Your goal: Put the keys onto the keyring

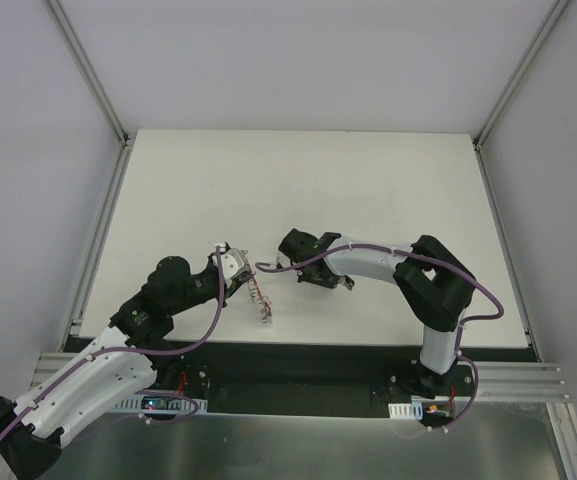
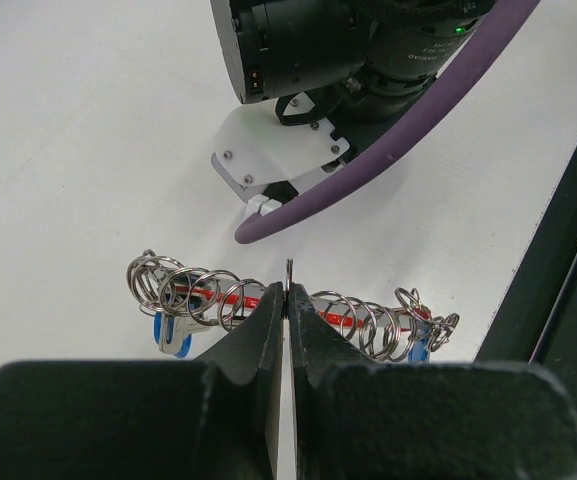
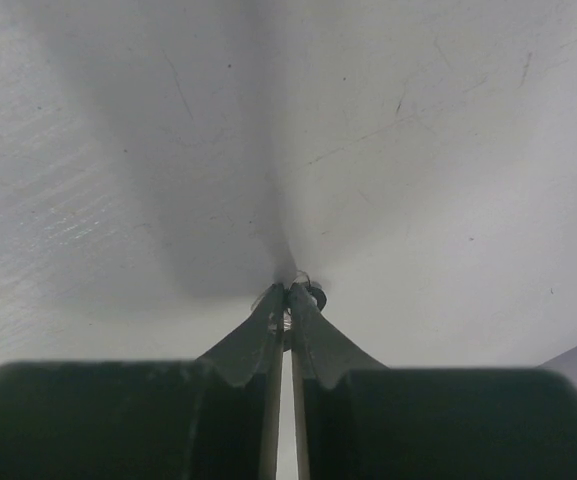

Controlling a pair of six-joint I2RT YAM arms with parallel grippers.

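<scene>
My left gripper (image 2: 288,295) is shut on one ring of the keyring (image 2: 368,320), a row of silvery rings over a red tag. Blue key heads (image 2: 173,335) hang at both ends of the row. In the top view the keyring (image 1: 260,300) hangs from the left gripper (image 1: 248,288) just above the table's front edge. My right gripper (image 3: 289,292) is shut on a tiny key with a black head (image 3: 314,296), tips down against the table. In the top view the right gripper (image 1: 280,266) is just right of the left one, a little apart.
The white table (image 1: 368,190) stretches behind both grippers. Its dark front edge (image 1: 348,350) lies just below the keyring. The right arm's purple cable (image 2: 368,160) loops low between the two grippers.
</scene>
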